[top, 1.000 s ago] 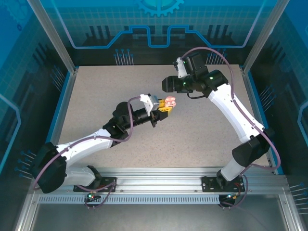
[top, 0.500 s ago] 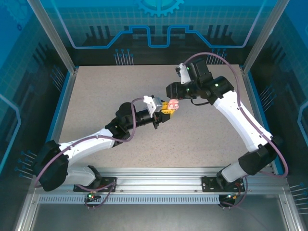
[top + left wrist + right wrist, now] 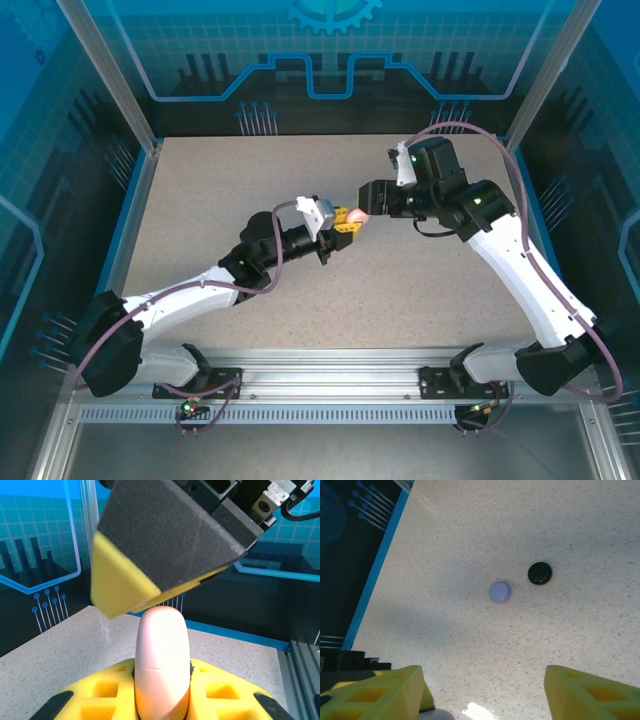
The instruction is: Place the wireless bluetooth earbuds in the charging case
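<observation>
Holding the pinkish charging case (image 3: 162, 660) clamped tight, the left end effector (image 3: 347, 222) sits at the middle of the top view, over the surface (image 3: 200, 180). In the left wrist view the case stands on edge, long axis pointing to the upper frame, where the right end effector (image 3: 372, 197) hovers just above, fingers (image 3: 385, 690) spread and grasping nothing. I judge the right arm is the nearer one to act

- The charging case (image 3: 162, 665) stands upright in the left gripper (image 3: 347, 222), above the middle of the table (image 3: 200, 180).
- The right gripper (image 3: 368, 203) sits just right of it, with one finger directly over its top.
- In the right wrist view, the first round case (image 3: 499, 591) lies on the table, and the second round case (image 3: 540, 573) lies near it, to its right and apart.
</observation>
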Controlling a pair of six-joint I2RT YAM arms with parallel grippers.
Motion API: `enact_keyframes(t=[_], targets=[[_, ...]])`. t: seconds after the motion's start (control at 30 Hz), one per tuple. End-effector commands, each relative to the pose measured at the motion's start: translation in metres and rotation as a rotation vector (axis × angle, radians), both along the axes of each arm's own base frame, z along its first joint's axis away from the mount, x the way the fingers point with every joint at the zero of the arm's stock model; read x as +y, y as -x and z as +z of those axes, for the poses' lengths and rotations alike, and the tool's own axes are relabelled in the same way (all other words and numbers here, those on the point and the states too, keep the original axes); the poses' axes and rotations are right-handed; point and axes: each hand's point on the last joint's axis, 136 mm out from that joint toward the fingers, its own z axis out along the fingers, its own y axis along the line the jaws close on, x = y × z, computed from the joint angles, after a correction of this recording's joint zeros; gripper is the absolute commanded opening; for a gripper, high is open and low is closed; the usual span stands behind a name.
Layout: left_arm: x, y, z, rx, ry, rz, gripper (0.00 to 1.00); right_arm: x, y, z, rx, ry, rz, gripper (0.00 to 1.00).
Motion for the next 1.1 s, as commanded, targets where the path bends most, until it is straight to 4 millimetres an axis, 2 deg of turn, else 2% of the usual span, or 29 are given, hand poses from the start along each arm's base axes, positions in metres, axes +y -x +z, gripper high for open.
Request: enact_keyframes(t=[0.0, 0.07, 0.17, 0.43, 0.6, 0.77, 1.07], targets=[[0.004, -0.004, 0.023, -0.034, 0.051, 0.028, 0.0, -0.024, -0.006, 0.008, -0.02, -0.015, -0.11, 0.68], [0.007, -0.004, 0.021, -0.02, 0.051, 0.036, 0.0, -0.033, -0.008, 0.008, -0.026, -0.02, -0.142, 0.7], [0.01, -0.004, 0.012, 0.014, 0.043, 0.054, 0.0, -0.044, -0.009, -0.003, -0.009, -0.025, -0.182, 0.7], [0.021, -0.009, -0.03, 0.195, 0.027, 0.12, 0.0, -0.062, 0.0, -0.061, 0.081, 0.008, -0.233, 0.71], [0.026, -0.012, -0.071, 0.371, 0.039, 0.164, 0.0, -0.07, 0.009, -0.096, 0.136, 0.028, -0.26, 0.71], [0.028, -0.019, -0.116, 0.566, 0.052, 0.229, 0.0, -0.072, 0.017, -0.121, 0.181, 0.038, -0.264, 0.71], [0.019, -0.035, -0.185, 0.847, 0.058, 0.315, 0.0, -0.08, 0.019, -0.132, 0.194, 0.057, -0.283, 0.71]])
